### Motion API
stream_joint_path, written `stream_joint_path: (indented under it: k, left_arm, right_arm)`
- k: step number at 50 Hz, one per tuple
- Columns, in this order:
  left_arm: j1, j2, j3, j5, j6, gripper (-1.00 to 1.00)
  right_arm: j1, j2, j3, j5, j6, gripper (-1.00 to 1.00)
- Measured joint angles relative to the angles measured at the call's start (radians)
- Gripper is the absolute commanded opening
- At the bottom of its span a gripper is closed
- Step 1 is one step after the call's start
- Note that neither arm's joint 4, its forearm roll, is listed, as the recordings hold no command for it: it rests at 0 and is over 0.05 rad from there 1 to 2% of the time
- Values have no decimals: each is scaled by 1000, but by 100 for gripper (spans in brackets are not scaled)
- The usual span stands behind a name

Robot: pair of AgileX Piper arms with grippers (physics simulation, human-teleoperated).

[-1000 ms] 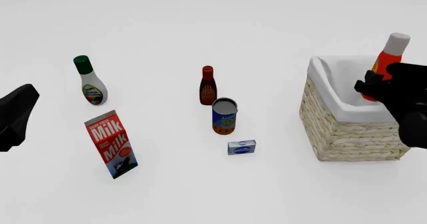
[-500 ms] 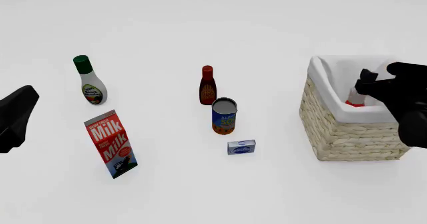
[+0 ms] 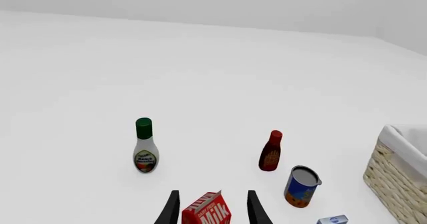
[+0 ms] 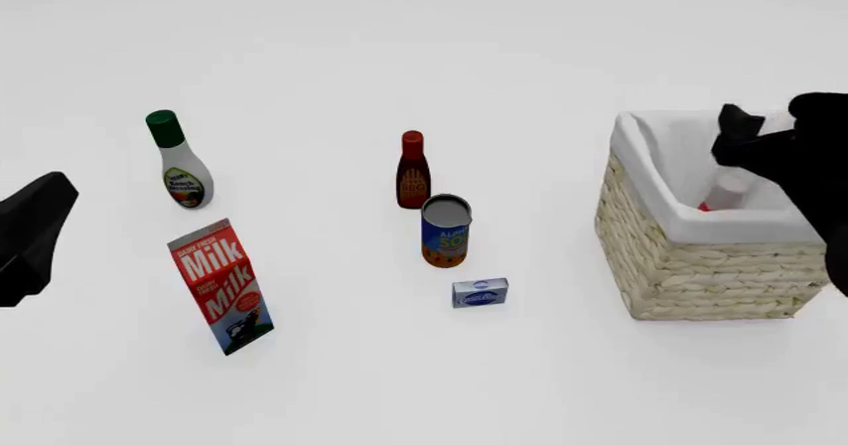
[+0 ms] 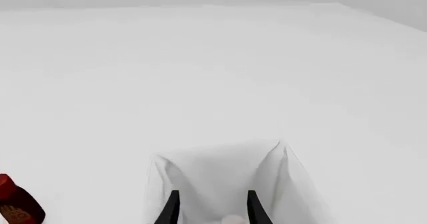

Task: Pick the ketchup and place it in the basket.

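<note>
The ketchup [image 4: 705, 205] lies inside the basket [image 4: 689, 261]. Only a sliver of its red body and its white cap show over the liner. Its cap [image 5: 232, 219] shows between my right fingers in the right wrist view. My right gripper [image 4: 758, 132] is open and empty above the basket's far right part, apart from the bottle. The basket's white liner [image 5: 220, 169] fills the lower part of that view. My left gripper [image 4: 34, 231] is open and empty at the far left, above the table; it also shows in the left wrist view [image 3: 212, 211].
A white bottle with a green cap [image 4: 178, 162] stands at the back left. A milk carton [image 4: 220, 286] stands in front of it. A dark brown-red bottle [image 4: 412, 171], a can [image 4: 447, 230] and a small box [image 4: 479, 292] stand mid-table.
The ketchup left my right gripper and dropped into the basket, from above the rim to low inside. The right gripper opened and rose slightly. The left arm has not moved.
</note>
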Motion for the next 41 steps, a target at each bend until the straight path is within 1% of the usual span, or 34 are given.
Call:
stream_joint_path:
  k: [18, 41]
  left_arm:
    - [1, -4, 2, -1, -8, 100]
    - [-7, 29, 22, -50, -23, 100]
  right_arm:
    - [78, -185, 14, 94, -19, 100]
    - [137, -383, 97, 172, -23, 100]
